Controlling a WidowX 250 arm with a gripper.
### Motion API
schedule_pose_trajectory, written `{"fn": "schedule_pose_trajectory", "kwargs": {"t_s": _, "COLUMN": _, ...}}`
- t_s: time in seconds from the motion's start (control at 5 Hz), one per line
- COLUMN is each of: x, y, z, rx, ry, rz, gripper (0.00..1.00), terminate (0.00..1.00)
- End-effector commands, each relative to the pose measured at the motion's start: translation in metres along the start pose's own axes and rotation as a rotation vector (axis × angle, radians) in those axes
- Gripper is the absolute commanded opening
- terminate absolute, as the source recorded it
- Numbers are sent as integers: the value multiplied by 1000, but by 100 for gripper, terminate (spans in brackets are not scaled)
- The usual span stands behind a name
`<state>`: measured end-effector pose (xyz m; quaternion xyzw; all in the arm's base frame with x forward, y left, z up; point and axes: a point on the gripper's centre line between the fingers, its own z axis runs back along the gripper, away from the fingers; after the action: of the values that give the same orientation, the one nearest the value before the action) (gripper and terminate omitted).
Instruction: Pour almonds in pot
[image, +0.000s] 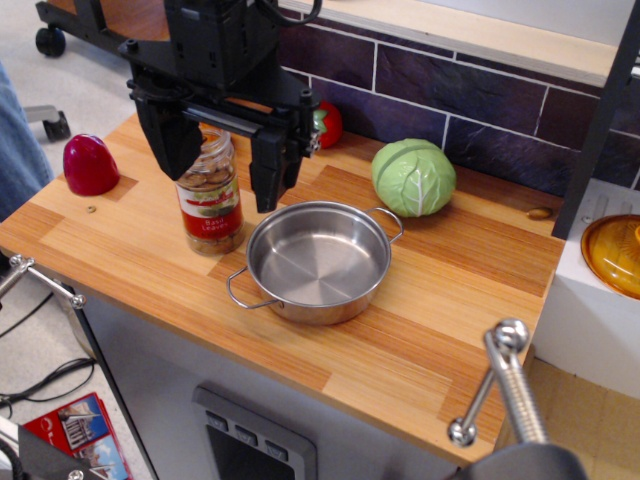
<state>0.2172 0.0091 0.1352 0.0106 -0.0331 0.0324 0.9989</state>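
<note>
The almonds are small brown nuts in a clear plastic jar (210, 200) with a red, green and white label. The jar stands upright on the wooden counter, just left of the pot. The pot (318, 265) is a shallow shiny steel pan with two loop handles, and it holds nothing. My black gripper (222, 188) hangs over the jar with its fingers wide apart. One finger (172, 140) is at the jar's upper left and the other (270, 170) is to its right. I see no grip on the jar, and it has no lid.
A green cabbage (414, 177) sits behind the pot on the right. A red vegetable (328, 125) stands by the tiled back wall. A dark red object (90, 165) lies at the counter's left end. An amber glass lid (615, 255) rests on a white unit to the right.
</note>
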Motion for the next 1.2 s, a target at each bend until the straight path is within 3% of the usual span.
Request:
{"fn": "schedule_pose_trajectory", "kwargs": {"t_s": 0.0, "x": 0, "y": 0, "z": 0, "rx": 0, "ry": 0, "rz": 0, "gripper": 100, "terminate": 0}}
{"fn": "schedule_pose_trajectory", "kwargs": {"t_s": 0.4, "x": 25, "y": 33, "z": 34, "rx": -225, "ry": 62, "rz": 457, "gripper": 100, "terminate": 0}}
{"fn": "schedule_pose_trajectory", "kwargs": {"t_s": 0.6, "x": 41, "y": 67, "z": 40, "rx": -286, "ry": 122, "rz": 714, "gripper": 100, "terminate": 0}}
{"fn": "schedule_pose_trajectory", "kwargs": {"t_s": 0.8, "x": 57, "y": 92, "z": 33, "rx": -273, "ry": 175, "rz": 863, "gripper": 100, "terminate": 0}}
{"fn": "schedule_pose_trajectory", "kwargs": {"t_s": 1.0, "x": 57, "y": 110, "z": 20, "rx": -236, "ry": 190, "rz": 962, "gripper": 100, "terminate": 0}}
